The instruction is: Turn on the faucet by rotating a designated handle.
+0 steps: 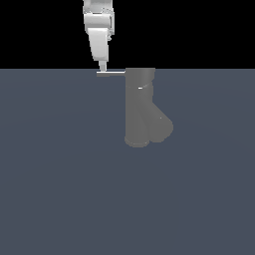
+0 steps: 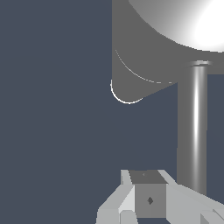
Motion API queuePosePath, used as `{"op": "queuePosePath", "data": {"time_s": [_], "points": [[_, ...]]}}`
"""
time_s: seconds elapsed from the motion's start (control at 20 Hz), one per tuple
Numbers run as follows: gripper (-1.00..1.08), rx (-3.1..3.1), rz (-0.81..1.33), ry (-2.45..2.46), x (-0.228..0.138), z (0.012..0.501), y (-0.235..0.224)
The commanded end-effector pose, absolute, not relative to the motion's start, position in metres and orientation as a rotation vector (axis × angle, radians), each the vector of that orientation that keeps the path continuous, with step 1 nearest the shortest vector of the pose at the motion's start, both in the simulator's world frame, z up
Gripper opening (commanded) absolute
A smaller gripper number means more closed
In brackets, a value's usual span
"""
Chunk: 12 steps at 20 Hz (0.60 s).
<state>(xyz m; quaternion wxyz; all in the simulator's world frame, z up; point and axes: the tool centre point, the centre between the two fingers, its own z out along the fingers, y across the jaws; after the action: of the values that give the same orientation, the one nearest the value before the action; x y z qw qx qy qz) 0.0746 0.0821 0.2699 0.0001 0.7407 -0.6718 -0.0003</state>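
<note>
The faucet [image 1: 140, 107] stands upright on the grey floor [image 1: 60, 189], its stubby spout [image 1: 162, 127] angling off low toward the exterior view's right. The handle [image 1: 112, 73] juts sideways from its top, toward the exterior view's left. The arm descends vertically, placing the gripper [image 1: 102, 67] at the rod's outer tip, likely for leverage when pushing. Whether the fingers are spread or closed cannot be told.

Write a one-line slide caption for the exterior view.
Panda arm's gripper lowered onto the outer end of the thin handle projecting from the top of the grey Y-shaped faucet.
</note>
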Motion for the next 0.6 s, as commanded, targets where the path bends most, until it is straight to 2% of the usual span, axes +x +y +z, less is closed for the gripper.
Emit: {"op": "queuePosePath", "data": {"time_s": [0.0, 0.55], "points": [[-1.0, 2.327, -0.001, -2.11, 0.068, 0.27, 0.081], [-1.0, 2.327, -0.001, -2.11, 0.041, 0.27, 0.077]]}}
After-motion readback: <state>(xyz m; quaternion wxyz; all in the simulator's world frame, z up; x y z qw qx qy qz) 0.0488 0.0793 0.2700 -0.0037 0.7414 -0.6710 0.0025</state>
